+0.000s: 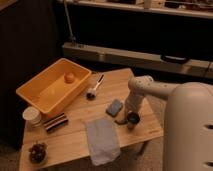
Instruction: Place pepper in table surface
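Observation:
My gripper (126, 116) hangs down from the white arm over the right part of the table surface (75, 137), a light wooden top. It is right beside the dark cup (133, 119), between the cup and the blue-grey sponge (114, 107). A small slim dark shape (120, 122) lies low at the gripper's tip, just left of the cup. It may be the pepper, but I cannot tell for sure, nor whether it is held or resting on the wood.
A yellow-orange bin (44, 96) with an orange ball (69, 77) stands at the back left. A brush (95, 87), a grey cloth (102, 141), a white cup (32, 115), a dark striped item (55, 122) and grapes (37, 152) lie on the table.

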`<state>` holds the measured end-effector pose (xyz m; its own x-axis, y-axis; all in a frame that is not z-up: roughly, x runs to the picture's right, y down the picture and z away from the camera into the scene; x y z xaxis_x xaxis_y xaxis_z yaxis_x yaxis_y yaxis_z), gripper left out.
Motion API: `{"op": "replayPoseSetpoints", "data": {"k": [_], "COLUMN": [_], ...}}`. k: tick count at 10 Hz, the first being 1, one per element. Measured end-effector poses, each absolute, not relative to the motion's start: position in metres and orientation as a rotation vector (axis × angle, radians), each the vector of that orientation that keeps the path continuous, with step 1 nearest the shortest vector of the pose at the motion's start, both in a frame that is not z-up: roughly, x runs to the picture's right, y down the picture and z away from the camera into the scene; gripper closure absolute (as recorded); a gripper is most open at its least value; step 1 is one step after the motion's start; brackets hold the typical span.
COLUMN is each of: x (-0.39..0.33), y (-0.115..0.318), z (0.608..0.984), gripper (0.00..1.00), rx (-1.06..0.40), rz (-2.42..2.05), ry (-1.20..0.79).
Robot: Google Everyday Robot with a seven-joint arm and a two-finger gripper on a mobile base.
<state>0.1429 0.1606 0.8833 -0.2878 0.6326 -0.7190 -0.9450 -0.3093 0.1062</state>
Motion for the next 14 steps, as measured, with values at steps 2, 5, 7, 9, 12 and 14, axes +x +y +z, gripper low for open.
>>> {"op": "replayPoseSetpoints", "data": {"k": [2,5,7,9,12,14], "x": [0.142,0.14,0.134,0.115,0.087,0.087], "y": [0.159,0.131,0.107,0.076,0.035,0.022], "z": [0.883,0.867,0.851,0.831,0.803,0.796], "gripper": [1.0,1.0,1.0,1.0,1.0,1.0], "rx": [-0.686,-0.628,-0.609,-0.604,-0.597,-0.597], "rz": [1.805,1.823,1.832,1.825,1.811,1.835], "ry": [0.647,0.636,0.627,0.609,0.607,0.628]}}
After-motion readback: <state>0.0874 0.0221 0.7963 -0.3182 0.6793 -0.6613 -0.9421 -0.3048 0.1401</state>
